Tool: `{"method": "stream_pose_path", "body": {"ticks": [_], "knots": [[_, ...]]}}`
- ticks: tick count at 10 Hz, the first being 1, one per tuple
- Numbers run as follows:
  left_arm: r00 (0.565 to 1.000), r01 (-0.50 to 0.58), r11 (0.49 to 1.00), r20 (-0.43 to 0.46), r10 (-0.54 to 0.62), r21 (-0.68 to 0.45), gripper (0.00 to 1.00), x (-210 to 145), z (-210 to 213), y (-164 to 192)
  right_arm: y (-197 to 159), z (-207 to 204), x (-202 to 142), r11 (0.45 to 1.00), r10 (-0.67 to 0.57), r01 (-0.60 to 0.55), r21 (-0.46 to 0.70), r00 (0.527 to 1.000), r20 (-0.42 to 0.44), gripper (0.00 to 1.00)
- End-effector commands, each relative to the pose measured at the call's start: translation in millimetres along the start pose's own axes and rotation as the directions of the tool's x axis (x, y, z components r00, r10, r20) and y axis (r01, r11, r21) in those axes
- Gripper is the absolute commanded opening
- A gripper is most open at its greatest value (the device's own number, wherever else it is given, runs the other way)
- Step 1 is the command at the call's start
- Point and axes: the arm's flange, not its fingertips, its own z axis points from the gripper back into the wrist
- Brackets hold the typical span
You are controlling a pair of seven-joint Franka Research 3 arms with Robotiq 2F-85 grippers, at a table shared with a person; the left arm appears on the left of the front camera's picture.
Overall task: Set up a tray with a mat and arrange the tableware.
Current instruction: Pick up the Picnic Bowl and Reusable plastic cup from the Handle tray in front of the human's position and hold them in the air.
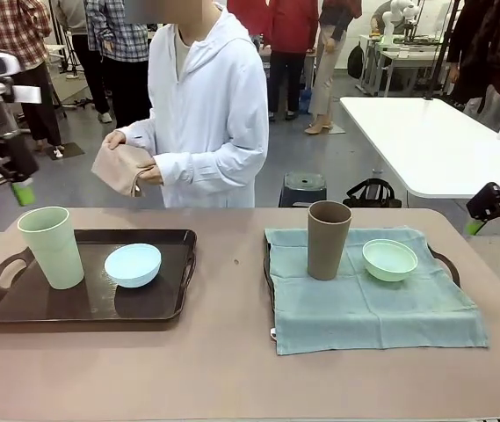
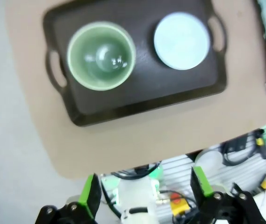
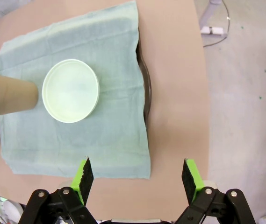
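The mat (image 1: 373, 303), a pale teal cloth, lies closest. Its front hem spills over the near rim of the right tray (image 1: 445, 261) onto the desk (image 1: 232, 369), reaching toward the desk's near edge. It covers almost the whole tray, so only the dark rim and the handles show at its left and right sides. The brown tumbler (image 1: 329, 239) stands upright on the mat at its far left part. The mint green bowl (image 1: 389, 259) sits open side up just to the tumbler's right, not touching it.

The left tray (image 1: 83, 308) is dark and bare of any cloth, and sits on the desk's left half, near the far edge. The pale green tumbler (image 1: 51, 246) stands upright at the tray's left end. The light blue bowl (image 1: 133, 264) rests right of the tray's middle, apart from the tumbler.

The left gripper (image 2: 145, 189) hangs high above the desk's left edge. Its green-padded fingers are spread wide with nothing between them, and the left tray lies well below. The right gripper (image 3: 136, 179) hangs above the desk's right side, also spread wide and empty. In its wrist view the mat's corner and the mint green bowl lie below it.

Beyond the desk's far edge a person in a white coat holds a folded beige cloth (image 1: 122, 167). One hand (image 1: 150, 173) pinches its edge and the other hand (image 1: 114, 138) rests on top. A white table (image 1: 425, 141) stands farther off to the right.
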Motion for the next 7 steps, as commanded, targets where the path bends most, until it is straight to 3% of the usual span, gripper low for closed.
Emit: {"method": "stream_pose_path", "body": {"ticks": [1,2,3,5,6,7], "knots": [[0.999,-0.002,0.998,0.033,0.004,-0.062,1.00,-6,-17,7,6,-2,-3,0.999,-0.020,0.020,-0.028,1.000,-0.021,0.98],[0.994,0.084,0.992,0.076,-0.077,-0.092,1.00,3,-22,-22,0,0,0,1.000,0.000,0.000,0.000,1.000,0.000,0.98],[1.000,-0.015,1.000,0.005,0.016,-0.024,1.00,-4,-7,13,0,0,0,1.000,0.000,0.000,0.000,1.000,0.000,0.98],[1.000,-0.015,1.000,0.005,0.016,-0.024,1.00,-4,-7,13,0,0,0,1.000,0.000,0.000,0.000,1.000,0.000,0.98],[1.000,0.002,0.999,0.022,0.000,-0.050,1.00,-2,-13,7,0,0,0,1.000,-0.003,0.003,0.000,1.000,-0.002,0.98],[1.000,-0.018,0.991,0.002,0.018,-0.135,1.00,0,-8,28,-10,4,-3,0.999,0.007,-0.006,0.042,1.000,-0.002,0.98]]}}
